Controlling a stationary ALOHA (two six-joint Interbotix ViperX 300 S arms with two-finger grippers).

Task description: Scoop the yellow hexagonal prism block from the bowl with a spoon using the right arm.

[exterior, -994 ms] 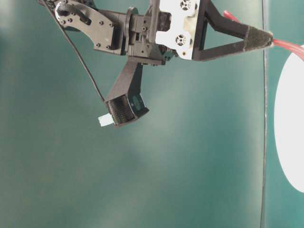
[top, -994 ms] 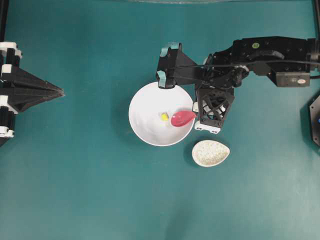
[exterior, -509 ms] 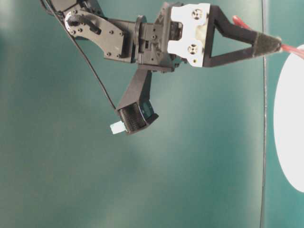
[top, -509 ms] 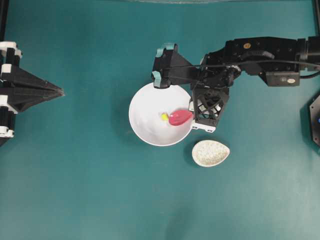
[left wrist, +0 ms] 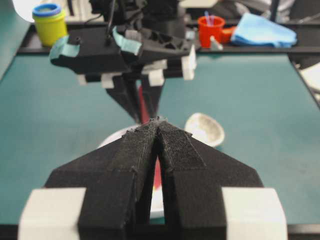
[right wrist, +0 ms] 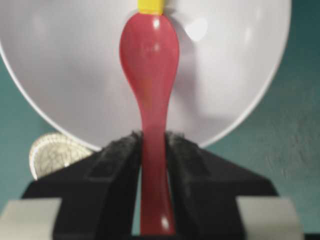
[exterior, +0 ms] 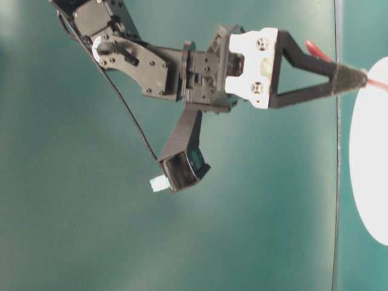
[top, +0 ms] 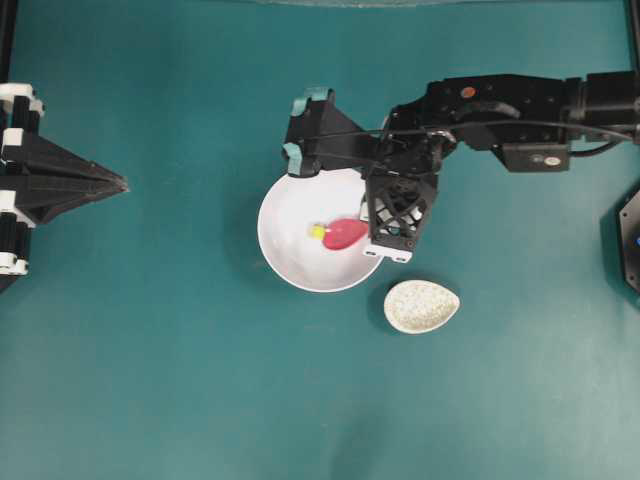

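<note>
Spoon (right wrist: 150,100), glossy pink-red, clamped by right claw (right wrist: 152,150), its tip touching tiny yellow block (right wrist: 150,6).

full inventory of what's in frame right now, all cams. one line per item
bowl: 1, white, middle of the table
yellow hexagonal prism block: 1, yellow, inside the bowl, at the tip of the spoon's scoop
spoon: 1, pink-red, scoop inside the bowl, handle clamped in the right gripper
spoon rest: 1, speckled beige oval, on the table beside the bowl
table: 1, teal surface
yellow jar with blue lid: 1, behind the table
red cup: 1, behind the table
blue cloth: 1, behind the table
left gripper: 1, black, shut and empty, parked at the table's left edge, pointing at the bowl
right gripper: 1, black, shut on the spoon handle, over the bowl's rim
</note>
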